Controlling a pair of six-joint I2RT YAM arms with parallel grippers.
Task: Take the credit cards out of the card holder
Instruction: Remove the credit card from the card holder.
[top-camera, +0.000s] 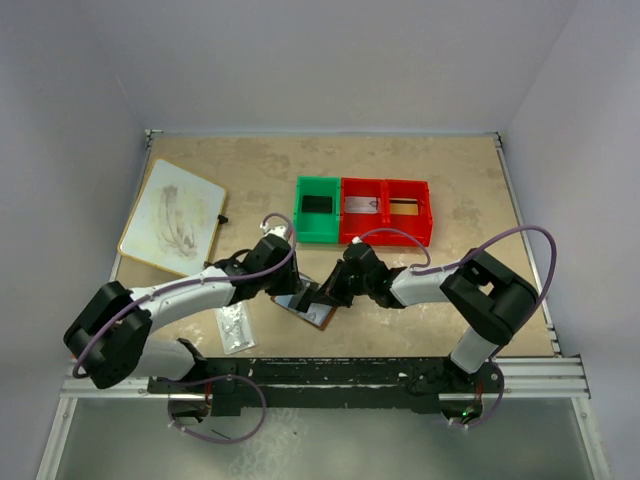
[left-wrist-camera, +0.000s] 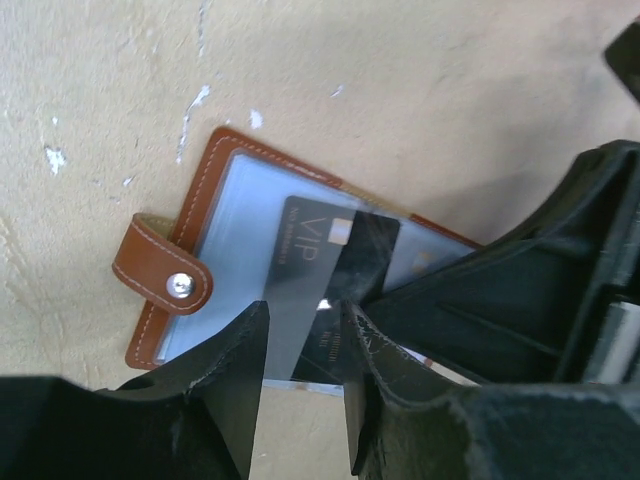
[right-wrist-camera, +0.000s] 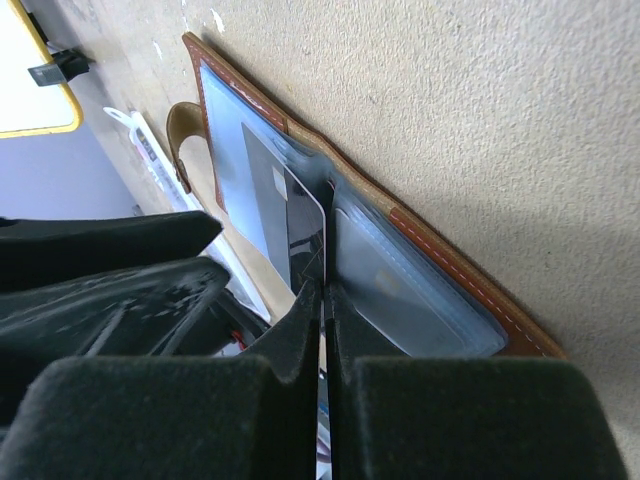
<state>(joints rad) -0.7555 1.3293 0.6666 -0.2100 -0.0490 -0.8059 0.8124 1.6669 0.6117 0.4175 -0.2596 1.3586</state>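
card holder (left-wrist-camera: 235, 215) open, brown | grey VIP card (left-wrist-camera: 320, 250), right claw (right-wrist-camera: 322, 292) pinching | left claw (left-wrist-camera: 305, 318) parted

Left gripper (left-wrist-camera: 305, 320), right gripper (right-wrist-camera: 322, 295) crowded over card holder (left-wrist-camera: 235, 230); probably free table (top-camera: 250, 170) behind

"VIP" lettering, on grey credit card (left-wrist-camera: 303, 262)

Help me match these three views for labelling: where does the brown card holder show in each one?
Top external: card holder at lower centre, small.
Left wrist: card holder fills the middle, lying open.
Right wrist: card holder runs diagonally from upper left to lower right.
Shared landmark: its snap tab, at left in the left wrist view and upper left in the right wrist view; too small to tell from above.
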